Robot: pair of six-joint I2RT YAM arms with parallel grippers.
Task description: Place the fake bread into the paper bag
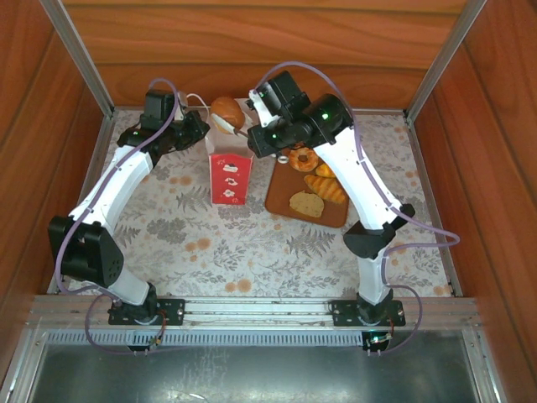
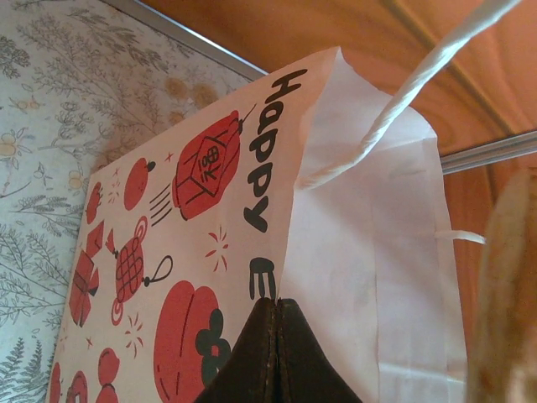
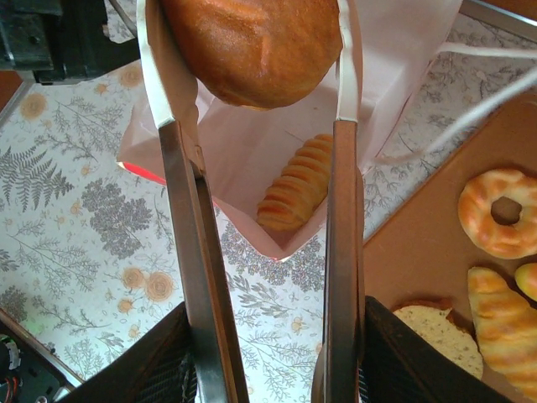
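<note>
Right gripper (image 3: 252, 63) clamps a bun (image 3: 247, 34) above the open bag (image 3: 239, 155), which contains a ridged roll (image 3: 294, 186). Left gripper (image 2: 277, 336) is closed, pinching the bag's rim.

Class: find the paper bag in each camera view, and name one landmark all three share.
Top external: paper bag stands centre-back, left of the brown board.
Left wrist: bag fills the middle, red-printed side facing.
Right wrist: bag upper centre, open mouth beneath the round bun.
Shared landmark: floral tablecloth.
</note>
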